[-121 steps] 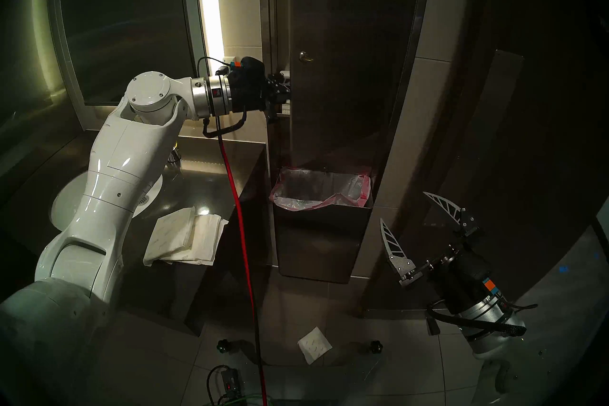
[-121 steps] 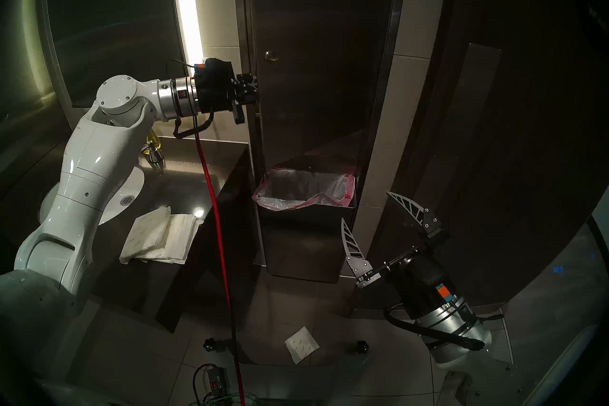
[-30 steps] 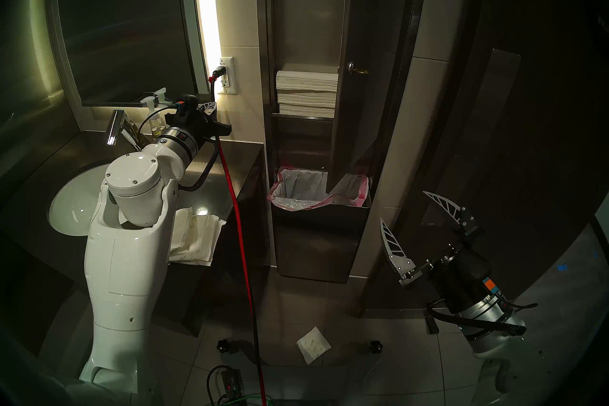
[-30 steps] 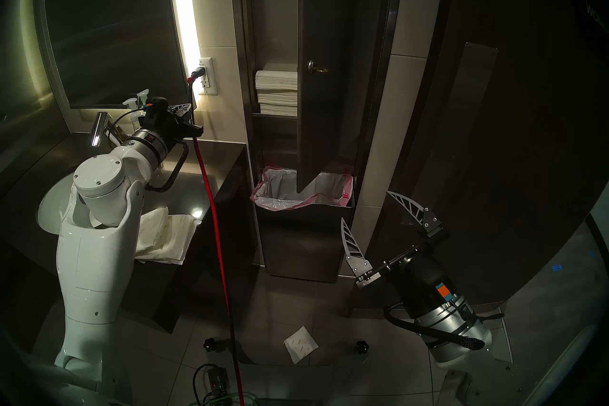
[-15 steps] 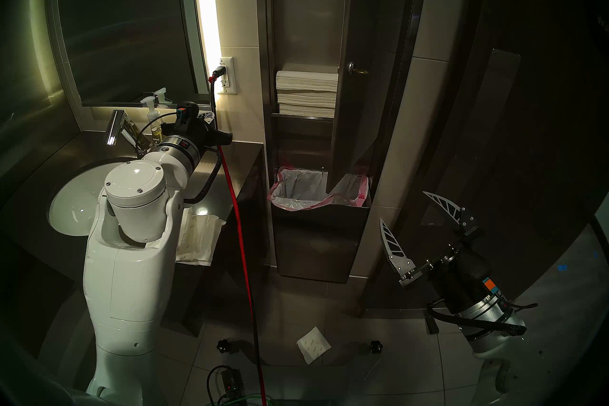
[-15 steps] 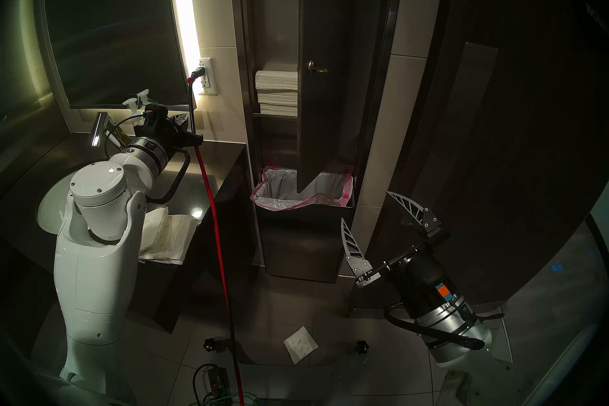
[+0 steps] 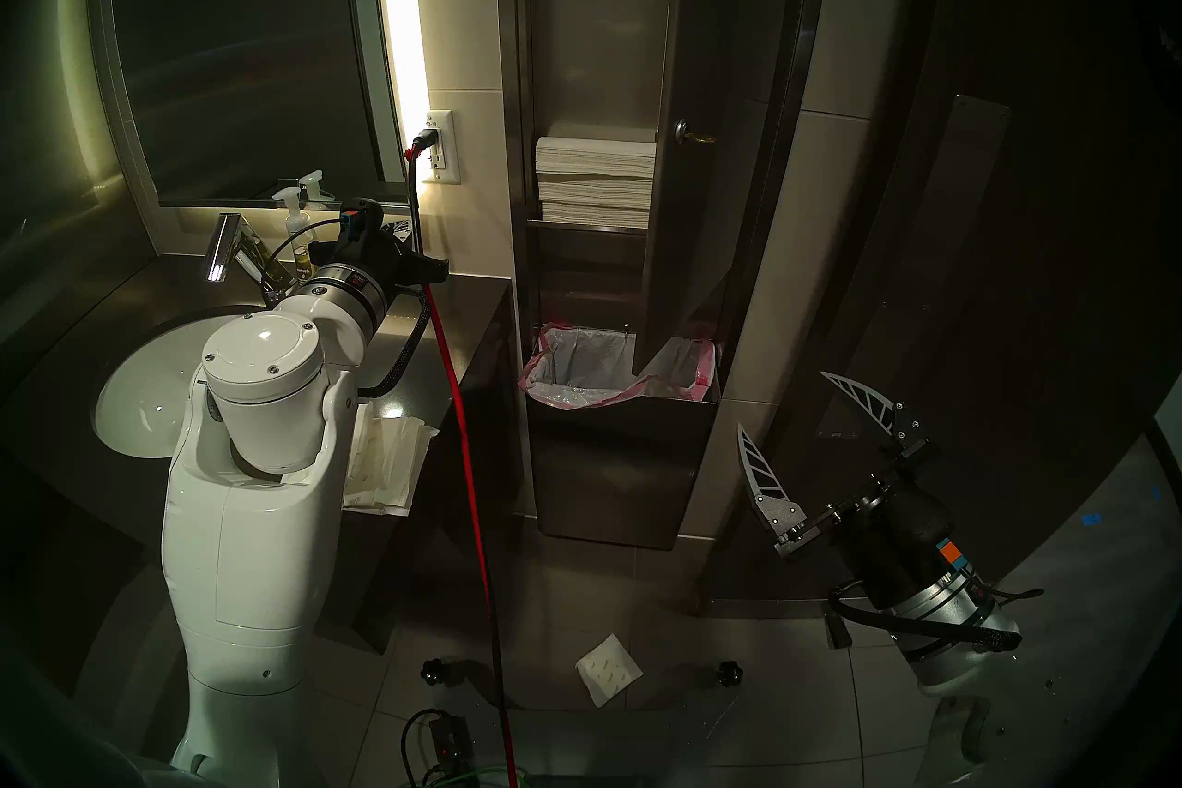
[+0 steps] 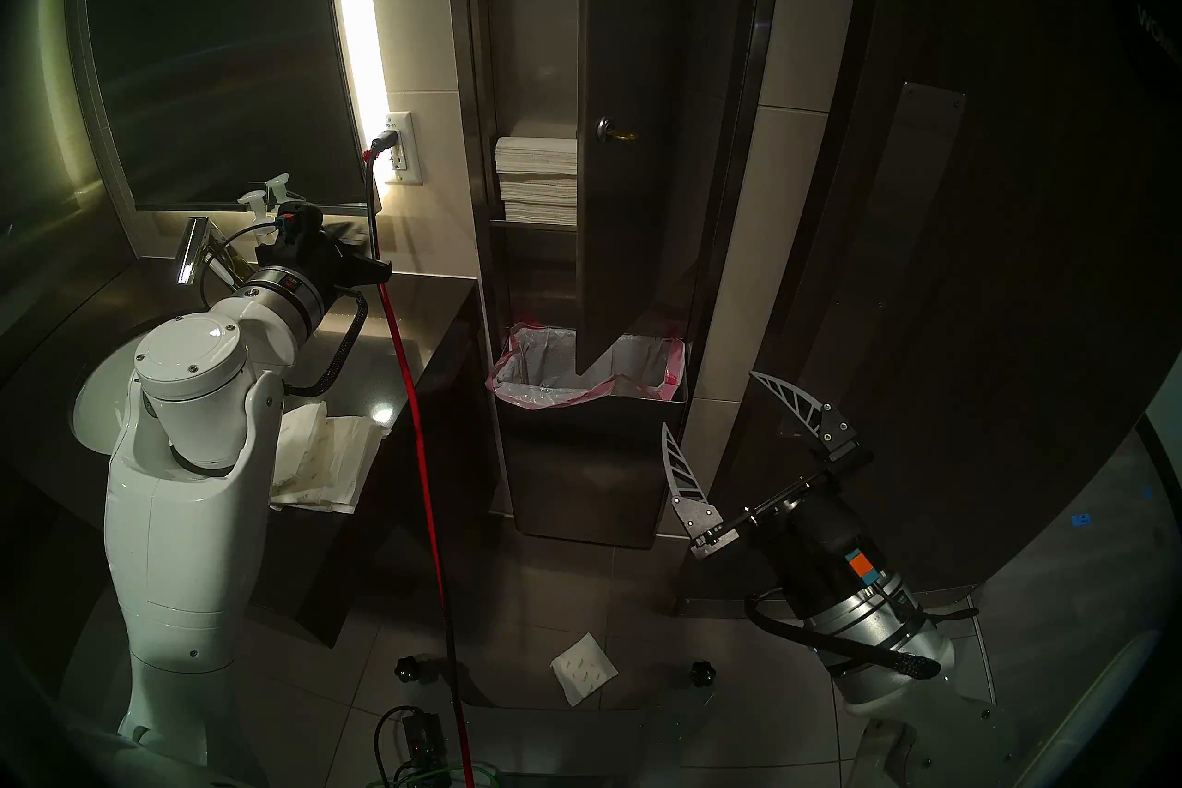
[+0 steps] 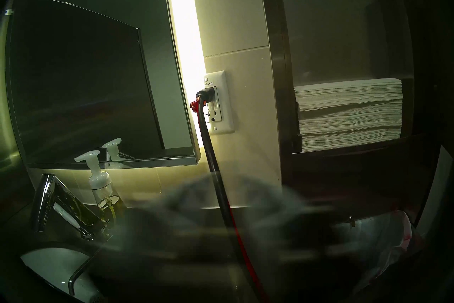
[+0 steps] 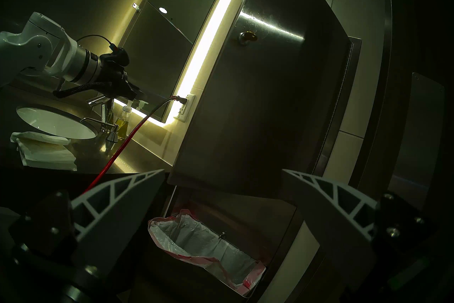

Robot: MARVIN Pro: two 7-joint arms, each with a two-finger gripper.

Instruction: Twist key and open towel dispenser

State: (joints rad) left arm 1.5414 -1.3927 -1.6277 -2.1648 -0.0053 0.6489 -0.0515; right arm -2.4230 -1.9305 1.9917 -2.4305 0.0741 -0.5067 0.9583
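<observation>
The towel dispenser (image 7: 595, 32) is a tall steel wall cabinet. Its door (image 7: 710, 64) stands open, swung to the right. A stack of white paper towels (image 7: 595, 182) shows inside. The brass key (image 7: 697, 138) sticks out of the round lock on the door, also in the right wrist view (image 10: 247, 37). My left gripper (image 7: 416, 246) is pulled back over the counter, far left of the door. Its fingers are only a grey blur (image 9: 186, 194) in the left wrist view. My right gripper (image 7: 783, 400) is open and empty, low and right of the cabinet.
A steel waste bin (image 7: 614, 467) with a pink-edged liner sits under the open door. A red cable (image 7: 470, 480) hangs from the wall outlet (image 7: 441, 147) past my left gripper. The sink (image 7: 141, 403), faucet (image 7: 224, 249), soap bottle (image 7: 300, 249) and folded towels (image 7: 390, 460) are on the counter.
Four seconds ago my left gripper was at the edge of the barely open door. The door is now wide open and the left arm has drawn back to the counter. The right arm has not moved.
</observation>
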